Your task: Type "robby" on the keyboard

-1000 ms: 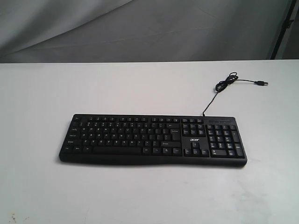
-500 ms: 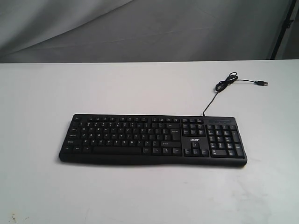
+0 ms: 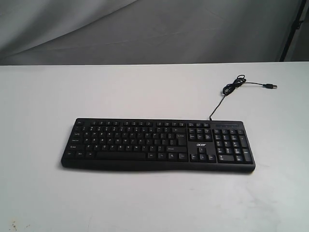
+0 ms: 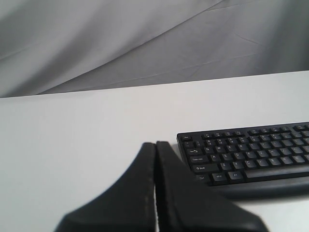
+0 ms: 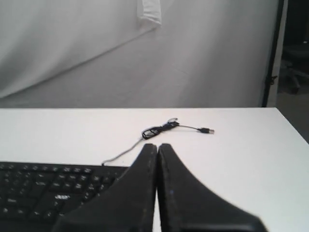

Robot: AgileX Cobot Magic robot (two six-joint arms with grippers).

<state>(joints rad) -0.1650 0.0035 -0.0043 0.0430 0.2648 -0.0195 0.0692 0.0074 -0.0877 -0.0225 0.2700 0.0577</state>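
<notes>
The black keyboard (image 3: 158, 144) lies flat in the middle of the white table (image 3: 145, 92), with its acer logo by the number pad. Its thin cable (image 3: 234, 86) runs off toward the back right and ends in a USB plug. Neither arm shows in the exterior view. In the left wrist view my left gripper (image 4: 156, 144) is shut and empty, off the Ctrl end of the keyboard (image 4: 251, 157). The right gripper (image 5: 157, 145) is shut and empty too, off the number-pad end of the keyboard (image 5: 53, 186), with the coiled cable (image 5: 161, 129) beyond it.
A grey cloth backdrop (image 3: 145, 29) hangs behind the table. A dark stand (image 3: 292, 29) rises at the far right. Small dark specks (image 3: 13, 226) mark the near left corner of the table.
</notes>
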